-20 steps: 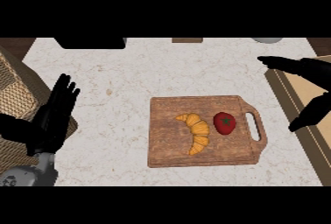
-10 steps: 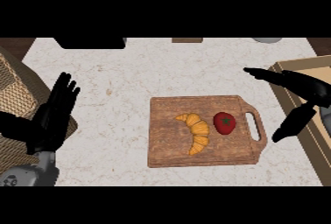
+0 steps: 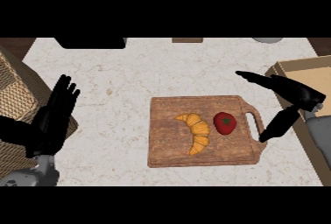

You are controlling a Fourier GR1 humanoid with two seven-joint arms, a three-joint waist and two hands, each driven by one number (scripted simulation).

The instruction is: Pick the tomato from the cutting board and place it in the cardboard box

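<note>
Counter (image 3: 129, 78) | tomato (image 3: 224, 123) on cutting board (image 3: 174, 148) | right hand (image 3: 294, 94) spread beside | left hand (image 3: 55, 116) flat

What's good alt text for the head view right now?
Right hand, open, hovers beside a cutting board holding a tomato and croissant. Cardboard box at right edge; left hand rests open at left.

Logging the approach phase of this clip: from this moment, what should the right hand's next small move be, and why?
Probably carry the right hand a little further left and down, over the tomato. The hand is open, its fingers and thumb spread beside the cutting board by its handle, not touching the tomato. The tomato lies free beside the croissant, so closing now would catch nothing.
</note>
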